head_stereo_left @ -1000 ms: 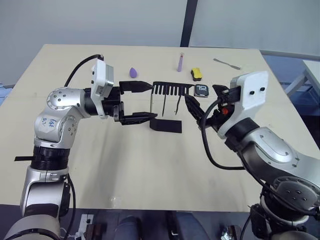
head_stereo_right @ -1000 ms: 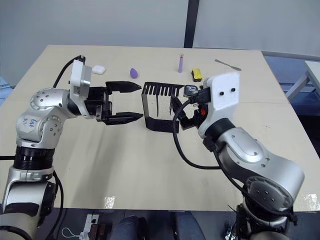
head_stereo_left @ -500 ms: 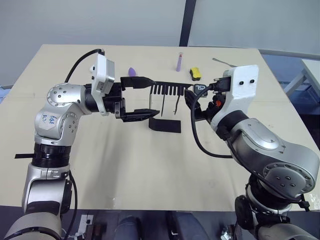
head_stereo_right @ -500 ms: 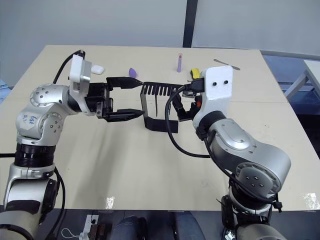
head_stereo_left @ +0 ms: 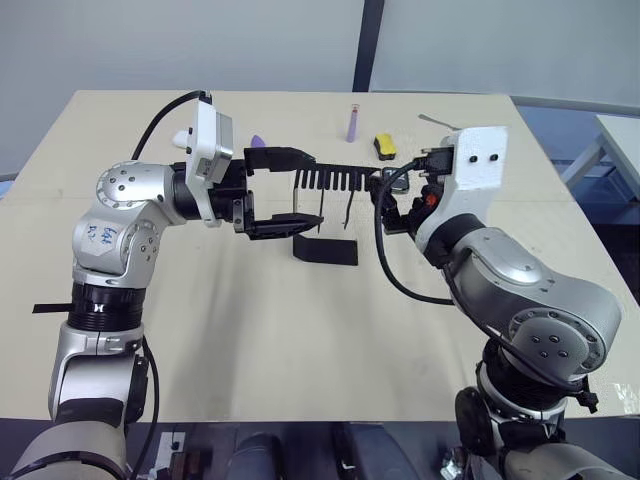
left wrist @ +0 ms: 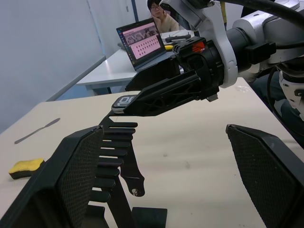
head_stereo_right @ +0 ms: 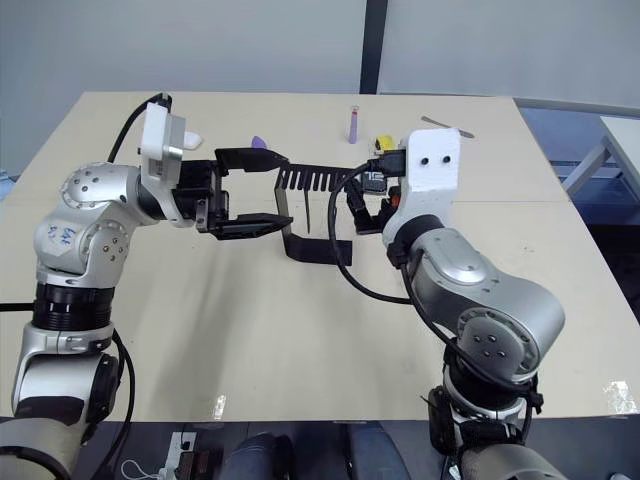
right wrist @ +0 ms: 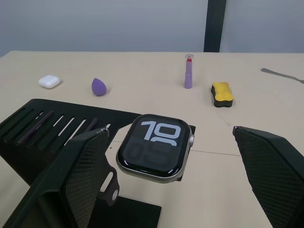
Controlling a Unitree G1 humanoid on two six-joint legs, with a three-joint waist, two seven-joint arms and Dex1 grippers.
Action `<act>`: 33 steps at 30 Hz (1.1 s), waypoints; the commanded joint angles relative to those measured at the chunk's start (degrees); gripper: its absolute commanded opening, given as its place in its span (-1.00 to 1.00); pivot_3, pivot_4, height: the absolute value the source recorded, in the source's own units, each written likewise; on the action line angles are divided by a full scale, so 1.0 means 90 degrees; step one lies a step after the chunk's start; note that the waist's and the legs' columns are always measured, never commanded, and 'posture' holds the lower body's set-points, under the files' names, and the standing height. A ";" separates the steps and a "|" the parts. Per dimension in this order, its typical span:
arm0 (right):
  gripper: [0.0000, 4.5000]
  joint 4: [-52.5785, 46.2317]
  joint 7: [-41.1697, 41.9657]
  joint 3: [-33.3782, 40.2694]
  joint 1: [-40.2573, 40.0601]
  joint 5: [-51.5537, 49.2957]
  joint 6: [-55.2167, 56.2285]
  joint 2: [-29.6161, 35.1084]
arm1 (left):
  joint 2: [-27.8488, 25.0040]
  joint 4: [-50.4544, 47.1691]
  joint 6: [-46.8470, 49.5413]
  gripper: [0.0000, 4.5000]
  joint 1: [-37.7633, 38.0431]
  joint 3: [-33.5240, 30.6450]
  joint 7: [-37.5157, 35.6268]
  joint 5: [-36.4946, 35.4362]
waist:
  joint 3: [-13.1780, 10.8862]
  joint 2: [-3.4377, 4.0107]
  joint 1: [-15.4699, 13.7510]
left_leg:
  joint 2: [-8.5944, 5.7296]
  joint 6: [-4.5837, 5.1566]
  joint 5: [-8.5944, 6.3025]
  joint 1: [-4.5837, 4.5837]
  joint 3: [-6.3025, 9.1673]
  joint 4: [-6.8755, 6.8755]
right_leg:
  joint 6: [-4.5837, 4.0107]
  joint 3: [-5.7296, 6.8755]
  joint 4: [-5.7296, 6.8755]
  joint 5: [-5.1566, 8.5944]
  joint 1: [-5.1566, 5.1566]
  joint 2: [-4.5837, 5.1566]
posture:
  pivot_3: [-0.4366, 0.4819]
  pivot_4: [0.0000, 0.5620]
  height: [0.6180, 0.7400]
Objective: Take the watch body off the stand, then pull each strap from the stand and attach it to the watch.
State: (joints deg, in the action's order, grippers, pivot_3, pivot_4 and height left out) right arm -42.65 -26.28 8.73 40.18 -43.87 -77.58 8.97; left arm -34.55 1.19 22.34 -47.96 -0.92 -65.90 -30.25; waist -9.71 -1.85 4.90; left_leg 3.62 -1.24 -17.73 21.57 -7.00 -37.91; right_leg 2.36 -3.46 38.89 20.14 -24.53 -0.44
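I have both grippers with fingers spread and grasping nothing: the left gripper (head_stereo_left: 285, 192) brackets the comb end of the stand (head_stereo_left: 325, 250), the right gripper (right wrist: 171, 190) straddles the watch body (right wrist: 154, 147), which sits on the stand's ring end. If I clench the right fingers off-centre, I judge the smooth case may slip or drag the unclamped stand across the surface (head_stereo_left: 300, 340). The straps (head_stereo_left: 327, 205) hang as thin dark slivers, buckle indistinguishable; farther back lies a yellow sponge (right wrist: 222, 93).
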 commanded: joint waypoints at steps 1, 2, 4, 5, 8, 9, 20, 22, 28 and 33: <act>1.00 -0.0118 0.0191 -0.0037 0.0147 0.0158 0.0029 -0.0078 | -0.0036 -0.0122 -0.0061 0.98 -0.0106 -0.0107 0.0036 -0.0003 | 0.0000 0.0000 0.0001 | 0.0000 0.0000 0.0000 0.0000 0.0000 0.0000 | 0.0000 0.0000 0.0000 0.0000 0.0000 0.0000 | -0.05 -0.47 1.00; 1.00 -0.0104 0.0234 -0.0053 0.0153 0.0200 0.0035 -0.0095 | -0.0044 -0.0134 -0.0055 0.98 -0.0102 -0.0114 0.0040 -0.0005 | 0.0000 0.0000 0.0003 | 0.0000 0.0000 0.0000 0.0000 0.0000 0.0000 | 0.0000 0.0000 0.0000 0.0000 0.0000 0.0000 | -0.05 -0.47 1.00; 1.00 -0.0089 0.0305 -0.0073 0.0152 0.0280 0.0043 -0.0123 | -0.0056 -0.0155 -0.0039 0.98 -0.0091 -0.0125 0.0049 -0.0010 | 0.0000 0.0000 0.0003 | 0.0000 0.0000 0.0000 0.0000 0.0000 0.0000 | 0.0000 0.0000 0.0000 0.0000 0.0000 0.0000 | -0.05 -0.47 1.00; 1.00 -0.0083 0.0339 -0.0078 0.0153 0.0317 0.0048 -0.0134 | -0.0062 -0.0165 -0.0036 0.98 -0.0083 -0.0129 0.0053 -0.0009 | 0.0000 0.0000 0.0003 | 0.0000 0.0000 0.0000 0.0000 0.0000 0.0000 | 0.0000 0.0000 0.0000 0.0000 0.0000 0.0000 | -0.05 -0.47 1.00; 1.00 -0.0075 0.0448 -0.0109 0.0160 0.0425 0.0074 -0.0150 | -0.0092 -0.0209 -0.0029 0.98 -0.0039 -0.0149 0.0067 -0.0008 | 0.0000 0.0000 0.0002 | 0.0000 0.0000 0.0000 0.0000 0.0000 0.0000 | 0.0000 0.0000 0.0000 0.0000 0.0000 0.0000 | -0.05 -0.47 1.00; 1.00 -0.0075 0.0476 -0.0115 0.0161 0.0454 0.0077 -0.0156 | -0.0098 -0.0217 -0.0028 0.98 -0.0030 -0.0153 0.0070 -0.0008 | 0.0000 0.0000 0.0002 | 0.0000 0.0000 0.0000 0.0000 0.0000 0.0000 | 0.0000 0.0000 0.0000 0.0000 0.0000 0.0000 | -0.05 -0.47 1.00; 1.00 0.0007 0.0893 -0.0177 0.0223 0.0837 0.0106 -0.0192 | -0.0146 -0.0329 0.0001 0.98 0.0034 -0.0183 0.0164 -0.0009 | 0.0000 0.0000 0.0002 | 0.0000 0.0000 0.0000 0.0000 0.0000 0.0000 | 0.0000 0.0000 0.0000 0.0000 0.0000 0.0000 | -0.05 -0.47 1.00; 1.00 0.0016 0.0956 -0.0179 0.0228 0.0909 0.0100 -0.0203 | -0.0139 -0.0349 0.0006 0.98 0.0034 -0.0186 0.0187 -0.0016 | 0.0000 0.0000 0.0003 | 0.0000 0.0000 0.0000 0.0000 0.0000 0.0000 | 0.0000 0.0000 0.0000 0.0000 0.0000 0.0000 | -0.05 -0.47 1.00; 1.00 0.0039 0.1115 -0.0195 0.0228 0.1098 0.0083 -0.0235 | -0.0129 -0.0353 -0.0015 0.98 0.0032 -0.0184 0.0227 -0.0016 | 0.0000 0.0000 0.0003 | 0.0000 0.0000 0.0000 0.0000 0.0000 0.0001 | 0.0000 0.0000 0.0000 0.0000 -0.0001 0.0000 | -0.05 -0.47 1.00; 1.00 0.0042 0.1187 -0.0205 0.0208 0.1245 0.0058 -0.0254 | -0.0124 -0.0364 -0.0031 0.98 0.0041 -0.0181 0.0238 -0.0014 | 0.0000 0.0000 0.0003 | 0.0000 0.0000 0.0000 0.0000 0.0000 0.0001 | 0.0000 0.0000 0.0000 0.0000 -0.0001 0.0000 | -0.05 -0.47 1.00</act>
State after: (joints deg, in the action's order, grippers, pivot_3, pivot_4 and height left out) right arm -41.09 -16.89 7.02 41.31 -33.21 -77.56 7.07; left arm -35.09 0.37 22.63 -47.32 -1.19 -64.10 -30.13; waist -9.71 -1.85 4.93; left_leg 3.62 -1.24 -17.74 21.57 -7.00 -37.90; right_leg 2.36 -3.46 38.89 20.14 -24.54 -0.44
